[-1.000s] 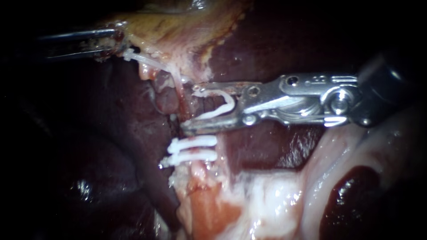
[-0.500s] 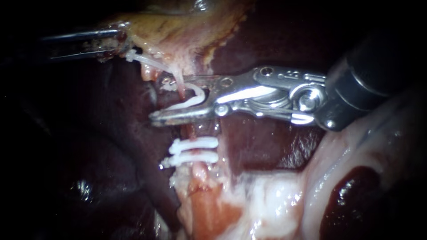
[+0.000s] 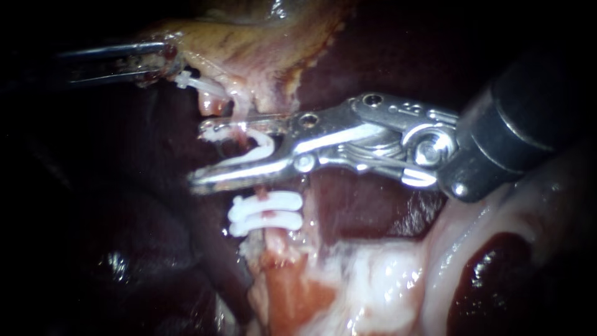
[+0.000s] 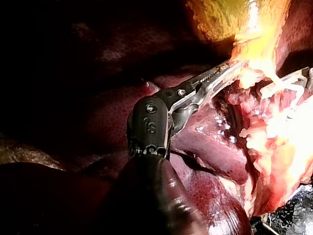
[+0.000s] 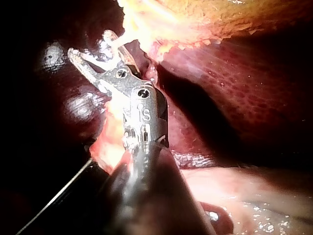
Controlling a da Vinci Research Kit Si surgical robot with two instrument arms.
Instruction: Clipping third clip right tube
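Right instrument (image 3: 198, 154), in from three o'clock, jaws spread but gripping an open clip (image 3: 264, 144) astride the tube (image 3: 263, 191), at twelve o'clock of two seated clips (image 3: 266, 213); left instrument (image 3: 163, 59) clamps gallbladder (image 3: 249, 43), tensioning it for closure.

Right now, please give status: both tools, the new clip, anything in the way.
Left tool shut on gallbladder. Right tool holds new clip, not yet closed, astride tube. Two set clips just below; nothing blocking.
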